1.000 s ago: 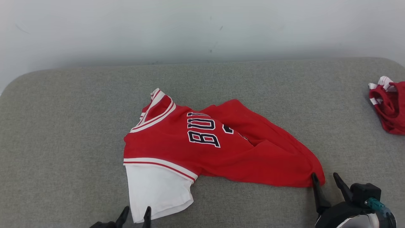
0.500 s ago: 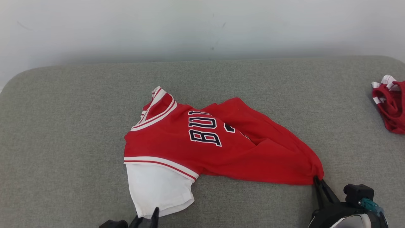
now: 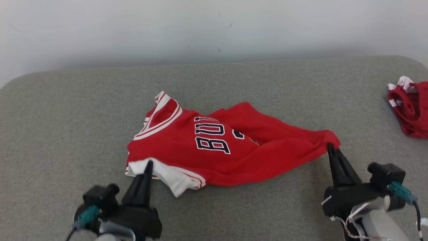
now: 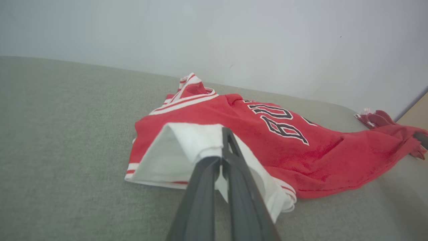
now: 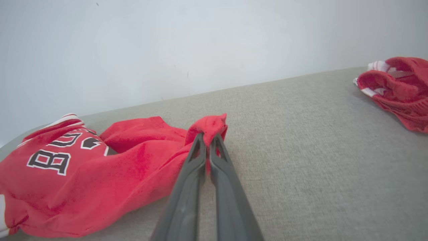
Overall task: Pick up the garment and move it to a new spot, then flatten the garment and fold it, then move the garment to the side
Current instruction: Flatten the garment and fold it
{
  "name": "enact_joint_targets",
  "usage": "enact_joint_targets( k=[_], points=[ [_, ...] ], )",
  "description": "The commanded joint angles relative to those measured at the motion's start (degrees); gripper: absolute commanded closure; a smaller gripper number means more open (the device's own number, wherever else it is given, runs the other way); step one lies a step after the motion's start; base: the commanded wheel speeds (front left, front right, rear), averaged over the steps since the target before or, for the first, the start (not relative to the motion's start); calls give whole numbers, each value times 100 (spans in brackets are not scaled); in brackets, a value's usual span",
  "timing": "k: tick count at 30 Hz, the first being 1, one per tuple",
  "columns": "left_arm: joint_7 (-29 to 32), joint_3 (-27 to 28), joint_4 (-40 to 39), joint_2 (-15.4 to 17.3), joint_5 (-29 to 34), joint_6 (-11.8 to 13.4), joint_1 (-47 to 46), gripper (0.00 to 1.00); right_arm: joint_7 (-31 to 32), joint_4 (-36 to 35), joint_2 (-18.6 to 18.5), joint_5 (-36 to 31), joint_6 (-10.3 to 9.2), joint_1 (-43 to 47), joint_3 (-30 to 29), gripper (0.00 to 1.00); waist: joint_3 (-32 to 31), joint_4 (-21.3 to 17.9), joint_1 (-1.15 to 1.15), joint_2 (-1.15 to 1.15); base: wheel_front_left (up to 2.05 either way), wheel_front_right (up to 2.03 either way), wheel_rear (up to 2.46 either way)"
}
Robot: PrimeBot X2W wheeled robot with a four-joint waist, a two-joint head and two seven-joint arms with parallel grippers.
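The garment (image 3: 220, 152) is a red jersey with white trim, dark block letters and a white inner layer, lying crumpled in the middle of the grey padded surface. My left gripper (image 3: 148, 164) is shut on its white corner (image 4: 200, 144), which is lifted and folded back over the red cloth. My right gripper (image 3: 330, 147) is shut on the red corner at the garment's right end (image 5: 209, 129), holding it raised off the surface. The cloth between the two grips sags and wrinkles.
A second red and white bundle of cloth (image 3: 409, 108) lies at the far right edge of the grey surface (image 3: 67, 110), also seen as a bundle (image 5: 398, 90). A pale wall (image 3: 214, 26) stands behind. Bare padding surrounds the garment on the left and front.
Both grippers closed on the garment's corners and moved up and away from me. The white flap got lifted and folded over; the red right corner rose and shifted farther back.
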Motion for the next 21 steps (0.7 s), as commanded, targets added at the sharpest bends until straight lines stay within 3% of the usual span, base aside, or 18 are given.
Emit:
enact_joint_targets(
  k=[1,7,14,21],
  points=[
    [0,-15,-58,87,14,10,-239,100,-27,-61,-64,49,-16,-158,45,100,81,-23,0,0,0,0,0],
    [161,-399,-51,552,-177,10,-2053,100,-28,-225,-331,444,-16,-1420,299,100,605,-117,0,0,0,0,0],
    [870,-814,26,1107,-416,10,-4734,100,205,-85,-843,933,-16,-3557,473,100,1749,-233,0,0,0,0,0],
    [1399,-786,919,1150,-660,11,-7236,100,645,262,-1206,1272,-16,-5748,490,100,2547,-295,0,0,0,0,0]
  ],
)
